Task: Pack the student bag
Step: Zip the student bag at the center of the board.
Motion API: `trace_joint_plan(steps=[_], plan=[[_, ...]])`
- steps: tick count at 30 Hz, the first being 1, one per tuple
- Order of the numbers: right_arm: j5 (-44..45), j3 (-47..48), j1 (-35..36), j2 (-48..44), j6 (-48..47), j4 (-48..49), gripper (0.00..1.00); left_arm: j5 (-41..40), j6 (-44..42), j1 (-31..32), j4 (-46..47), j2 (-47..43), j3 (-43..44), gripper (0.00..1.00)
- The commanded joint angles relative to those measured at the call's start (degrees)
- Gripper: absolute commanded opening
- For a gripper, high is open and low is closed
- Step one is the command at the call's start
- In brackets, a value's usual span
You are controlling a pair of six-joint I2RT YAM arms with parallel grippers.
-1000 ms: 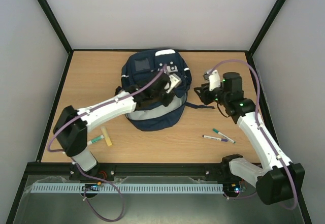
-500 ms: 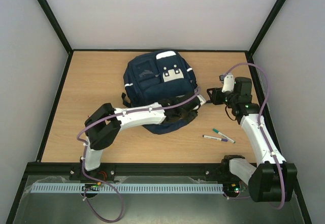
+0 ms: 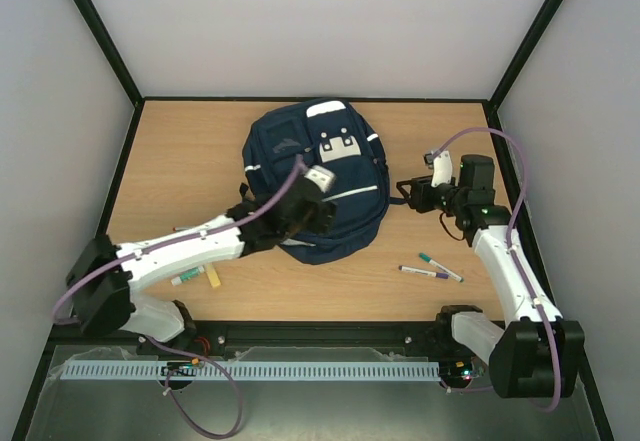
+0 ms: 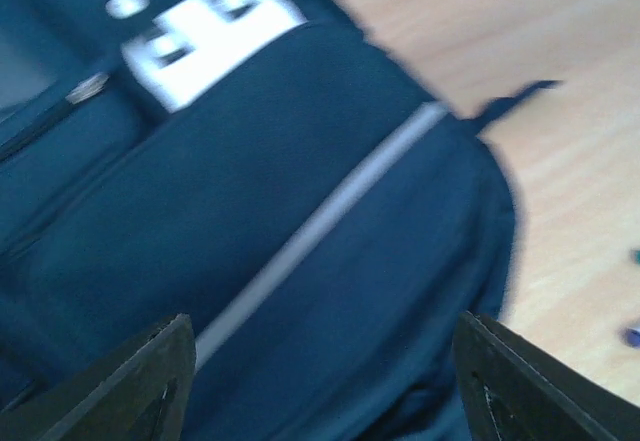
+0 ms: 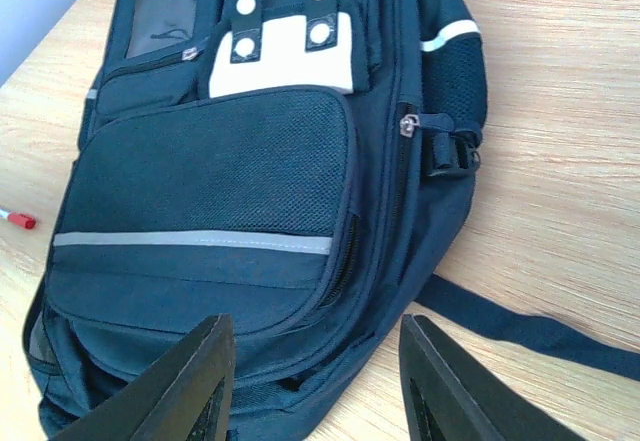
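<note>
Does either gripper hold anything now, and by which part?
Nothing is held. The left gripper and the right gripper are both open, and the bag shows beyond their fingers.

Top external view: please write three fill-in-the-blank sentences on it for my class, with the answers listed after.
1. The bag is dark ____.
2. The left pincer hangs over the bag with its jaws ____.
3. Beside the right arm lie ____ pens.

Missing words: blue; open; two.
</note>
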State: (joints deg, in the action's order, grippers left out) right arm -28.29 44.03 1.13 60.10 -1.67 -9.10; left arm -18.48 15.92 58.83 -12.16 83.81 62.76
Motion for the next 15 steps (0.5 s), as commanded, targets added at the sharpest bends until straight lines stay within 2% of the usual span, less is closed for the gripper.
trace_joint_plan(steps=[1,5,9,12,15], plan=[[-5.03,-0.28,-0.18,1.13,-2.05,-1.62,0.46,0.34,13.0,-9.16,0.55,-5.38,-10.77,0.73],[-5.82,-0.11,-0.16,1.8,-2.52,-1.92,0.46,8.69,18.93,-22.07,3.58,-8.87,-17.82,0.63],[-6.6,-0.17,-0.16,2.37,-3.09,-2.3,0.46,15.46,21.71,-30.92,6.52,-9.14,-21.63,0.51],[-7.17,-0.18,-0.16,3.16,-3.25,-2.39,0.46,22.42,24.81,-37.53,10.4,-7.17,-24.15,0.5],[-7.73,-0.01,-0.16,4.35,-3.55,-2.59,0.46,27.65,26.59,-41.43,14.64,-3.79,-24.88,0.57]])
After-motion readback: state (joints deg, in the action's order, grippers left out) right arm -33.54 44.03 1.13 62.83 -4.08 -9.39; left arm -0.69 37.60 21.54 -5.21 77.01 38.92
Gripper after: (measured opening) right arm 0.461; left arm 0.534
